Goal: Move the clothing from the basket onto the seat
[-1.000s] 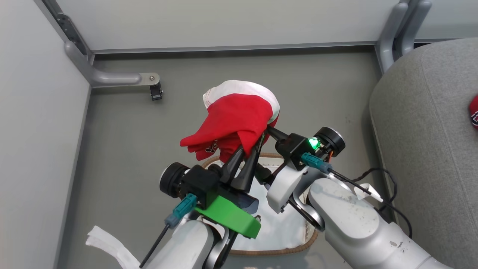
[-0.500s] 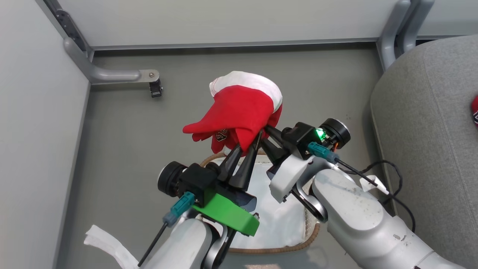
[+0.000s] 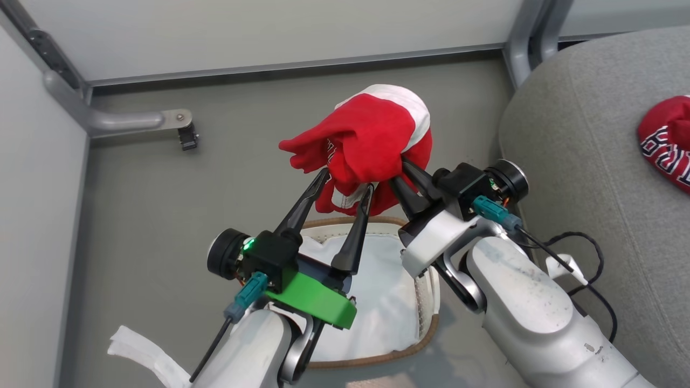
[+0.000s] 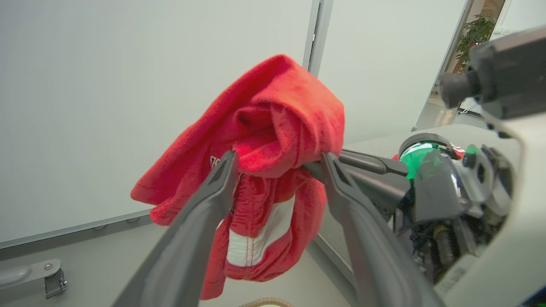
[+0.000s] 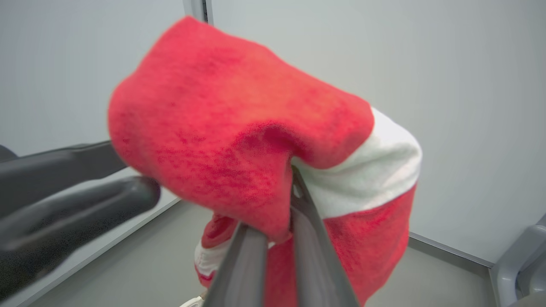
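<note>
Since a second ago our left tool [image 3: 342, 188] has let its two fingers spring apart, where they were pinched together on the cloth. Our head camera has also swung toward the seat, so the whole view has shifted. Those fingers now stand wide on either side of the red garment [image 3: 372, 129]; whether their tips brush the cloth we cannot tell. Our right tool [image 3: 401, 175] is clamped on a fold at the garment's lower right, fingers close together with red cloth pinched between them, and so, we judge, carries it alone. The garment hangs bunched in the air above the basket [image 3: 372, 357], whose white liner [image 3: 377, 291] lies bare inside. The grey seat [image 3: 582, 161] is just to the right, with a second garment [image 3: 666, 137] already lying on it. We judge the cloth light, soft and limp: it will sag and swing from one pinch, and a thin fold could slip out. A thick gathered bunch, or the stitched white trim, gives the surest hold, and the loose ends should clear the left fingers on the way across.
</note>
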Robot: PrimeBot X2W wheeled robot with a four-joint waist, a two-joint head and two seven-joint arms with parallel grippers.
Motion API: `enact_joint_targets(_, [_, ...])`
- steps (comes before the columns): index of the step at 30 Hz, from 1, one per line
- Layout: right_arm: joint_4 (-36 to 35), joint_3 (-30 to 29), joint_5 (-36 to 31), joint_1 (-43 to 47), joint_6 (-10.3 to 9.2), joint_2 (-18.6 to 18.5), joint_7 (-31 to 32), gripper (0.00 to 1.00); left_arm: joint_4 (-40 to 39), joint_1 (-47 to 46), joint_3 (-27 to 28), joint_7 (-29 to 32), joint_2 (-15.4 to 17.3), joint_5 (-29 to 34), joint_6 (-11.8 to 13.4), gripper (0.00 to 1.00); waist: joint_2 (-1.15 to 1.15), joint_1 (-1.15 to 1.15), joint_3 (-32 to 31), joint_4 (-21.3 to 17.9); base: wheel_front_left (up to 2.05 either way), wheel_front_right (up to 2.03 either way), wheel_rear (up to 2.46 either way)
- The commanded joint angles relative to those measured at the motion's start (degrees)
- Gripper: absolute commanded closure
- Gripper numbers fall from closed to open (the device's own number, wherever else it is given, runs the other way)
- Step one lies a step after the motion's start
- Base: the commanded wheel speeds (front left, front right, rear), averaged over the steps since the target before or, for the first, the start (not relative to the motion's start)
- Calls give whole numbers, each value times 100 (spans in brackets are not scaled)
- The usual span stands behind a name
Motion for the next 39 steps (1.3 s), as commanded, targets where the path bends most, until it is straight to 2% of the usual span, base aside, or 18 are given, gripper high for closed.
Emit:
enact_joint_targets(1, [-69, -42, -38, 110, -8, -25, -28, 100, 25, 58, 86, -20, 13, 91, -30, 0, 0, 0, 4, -353, 0, 0, 0])
enact_joint_targets(13, [-360, -467, -67, 443, -8, -20, -27, 100, 239, 162, 518, -20, 19, 459, -198, 0, 0, 0, 22, -1742, 0, 0, 0])
enact_joint_targets(24, [-654, -769, -55, 702, -8, -19, -28, 100, 349, 179, 663, -20, 21, 589, -307, 0, 0, 0, 145, -2736, 0, 0, 0])
enact_joint_targets(31, [-824, -1031, -122, 864, -8, -18, -28, 100, 408, 203, 749, -20, 20, 666, -355, 0, 0, 0, 193, -3144, 0, 0, 0])
enact_joint_targets(39, [-800, -1651, -507, 809, -8, -16, -28, 100, 517, 57, 672, -20, 21, 701, -428, 0, 0, 0, 326, -3195, 0, 0, 0])
